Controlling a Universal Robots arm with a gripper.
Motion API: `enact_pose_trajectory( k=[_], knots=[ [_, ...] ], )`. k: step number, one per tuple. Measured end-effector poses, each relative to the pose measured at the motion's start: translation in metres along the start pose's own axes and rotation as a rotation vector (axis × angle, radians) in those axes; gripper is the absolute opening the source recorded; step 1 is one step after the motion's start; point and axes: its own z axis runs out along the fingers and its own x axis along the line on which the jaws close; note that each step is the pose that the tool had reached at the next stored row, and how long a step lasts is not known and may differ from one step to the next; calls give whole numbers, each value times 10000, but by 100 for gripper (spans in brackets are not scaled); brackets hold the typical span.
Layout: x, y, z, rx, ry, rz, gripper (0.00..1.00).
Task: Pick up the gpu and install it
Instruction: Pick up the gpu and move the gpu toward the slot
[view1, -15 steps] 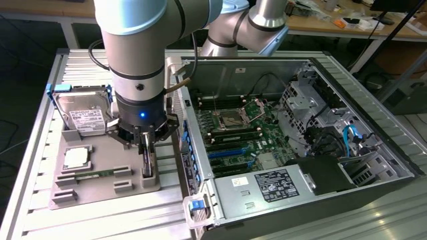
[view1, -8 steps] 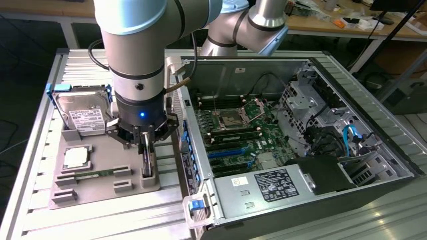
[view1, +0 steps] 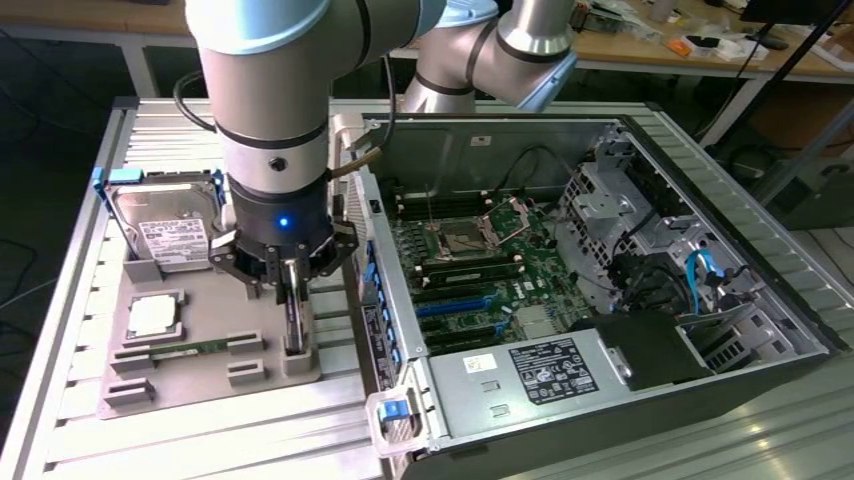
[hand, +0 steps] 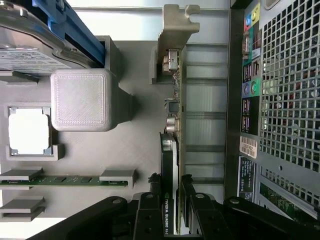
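Black card (hand: 168, 150) with white lettering and a silvery bracket (hand: 175, 30), black gripper (hand: 171, 182) too, under a silver-grey arm (view1: 267, 90) showing one small blue light (view1: 280, 222). The tray (view1: 200, 378) is plain grey, the memory stick (view1: 180, 351) green, the hard drive (view1: 167, 228) silver with a white label in a blue frame (view1: 102, 190). In the black case (view1: 747, 400) the board (view1: 514, 265) is green with blue slots (view1: 461, 302).

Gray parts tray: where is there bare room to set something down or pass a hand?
Free: the slatted table along the tray's near edge, and the tray floor between the CPU and the gpu. Crowded: the strip between gpu and the computer case, where the pincer grips the card.
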Motion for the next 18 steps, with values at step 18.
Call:
enact_pose_trajectory(
  k=[18],
  knots=[
    [-8,4,-720,1,1,0,27]
  ],
)
